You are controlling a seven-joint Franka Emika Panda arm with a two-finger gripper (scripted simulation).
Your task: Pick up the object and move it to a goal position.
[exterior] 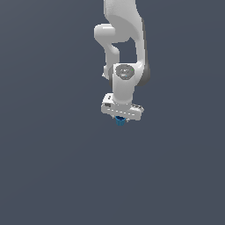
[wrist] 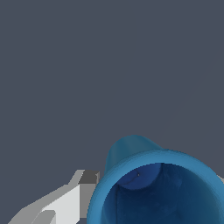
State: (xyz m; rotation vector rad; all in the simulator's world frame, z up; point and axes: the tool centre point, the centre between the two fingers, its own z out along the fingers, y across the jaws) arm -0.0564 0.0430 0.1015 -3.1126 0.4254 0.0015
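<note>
Object: the object [exterior: 119, 121] is showing as a tiny bright blue cup, peeking out just below the white gripper [exterior: 120, 119] in the exterior view, and much narrower than the gripper body above it.
Object up close: in the wrist view the object [wrist: 131, 151] is filling the lower part of the picture as a hollow cup with a flared, rounded rim, a lighter blue outer wall and a darker blue inside that is deepening toward the bottom.
Surface of the object: it is looking smooth and matte, with soft shading and no markings; a narrower rounded part is rising behind the wide rim.
Position: the object is sitting right under the gripper, between its fingers, near the middle of the exterior view; whether it is resting on the grey ground or hanging above it cannot be told.
Fingers: one pale grey finger [wrist: 65, 203] with a darker square pad is lying just beside the cup's outer wall in the wrist view; the fingers are appearing spread wide around the cup, though actual contact cannot be told.
Arm: the arm [exterior: 125, 39] is coming down from the top edge of the exterior view, made of smooth, glossy white rounded links with a grey circular joint cap [exterior: 124, 71] facing the camera.
Gripper body: a flat, boxy white block with small dark marks.
Background: a plain, even slate-grey surface [exterior: 44, 167] is filling both views, without texture or edges.
</note>
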